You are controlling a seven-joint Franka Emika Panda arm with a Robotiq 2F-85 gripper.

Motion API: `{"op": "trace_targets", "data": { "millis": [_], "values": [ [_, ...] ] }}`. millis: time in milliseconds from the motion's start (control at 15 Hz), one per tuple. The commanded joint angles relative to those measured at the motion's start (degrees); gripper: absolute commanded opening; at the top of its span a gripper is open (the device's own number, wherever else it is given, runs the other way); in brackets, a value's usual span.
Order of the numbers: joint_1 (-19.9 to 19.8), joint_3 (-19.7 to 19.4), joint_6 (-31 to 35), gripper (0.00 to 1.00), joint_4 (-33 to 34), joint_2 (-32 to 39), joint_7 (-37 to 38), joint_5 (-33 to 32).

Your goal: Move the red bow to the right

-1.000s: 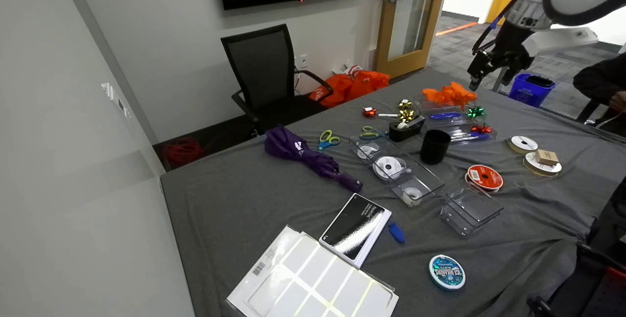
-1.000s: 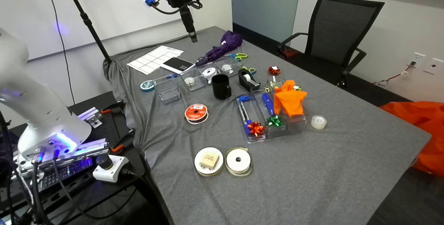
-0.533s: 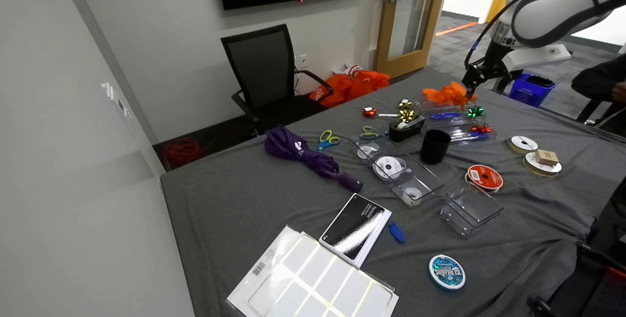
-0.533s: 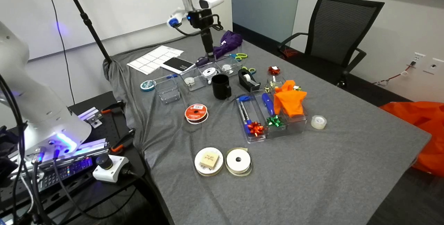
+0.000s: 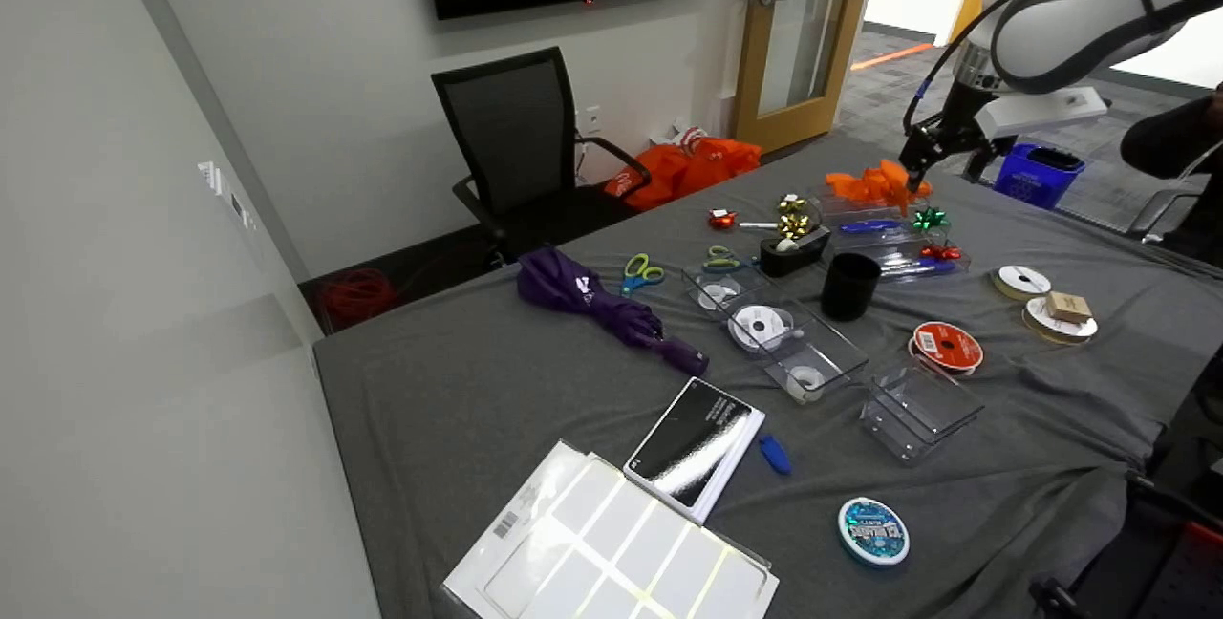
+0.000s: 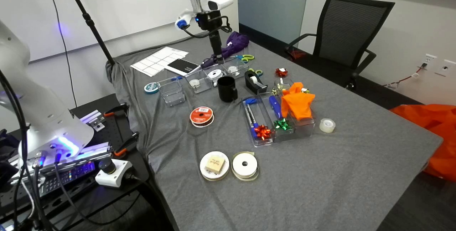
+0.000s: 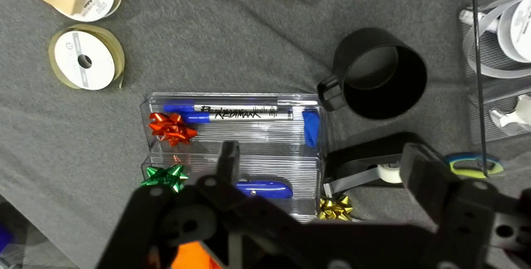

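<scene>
One red bow (image 7: 171, 129) of shiny loops sits at the end of a clear tray's marker compartment, beside blue-capped markers. It also shows in both exterior views (image 5: 941, 252) (image 6: 263, 132). A second red bow lies on the cloth near the table's chair-side edge, in both exterior views (image 5: 722, 219) (image 6: 281, 72); it does not show in the wrist view. My gripper is in the air above the table, in both exterior views (image 5: 942, 178) (image 6: 218, 61). In the wrist view my gripper (image 7: 321, 155) is open and empty, its fingers wide apart, touching neither bow.
The clear tray (image 6: 258, 143) also holds a green bow (image 7: 166, 177), a blue cutter (image 7: 265, 189) and orange fabric (image 6: 298, 104). Beside it stand a black mug (image 7: 352, 59), a tape dispenser (image 6: 253, 85) and a gold bow (image 7: 335, 209). Ribbon spools (image 6: 245, 165) and a purple umbrella (image 5: 597, 304) lie around.
The arm has come down toward the table and shifted rightward in an exterior view where it was higher before. The gripper stays empty. Both red bows have not moved.
</scene>
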Motion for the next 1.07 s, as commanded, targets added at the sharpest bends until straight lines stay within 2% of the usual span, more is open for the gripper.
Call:
{"op": "trace_targets", "data": {
  "millis": [0,200,400,867,1000],
  "values": [
    [-0.7,-0.8,2.3,1.0,1.4,3.1,-2.5,2.0],
    [-2.4,-1.9,6.2,1.0,2.6,7.3,-5.9,4.6],
    [-3.6,-3.6,9.8,1.0,5.6,13.2,-7.1,4.0],
    [-2.8,-9.7,11.7,1.0,17.0,28.2,-2.3,-1.1],
    [-3.1,-10.2,11.6,1.0,20.1,31.9,-1.8,-1.0]
  ]
}}
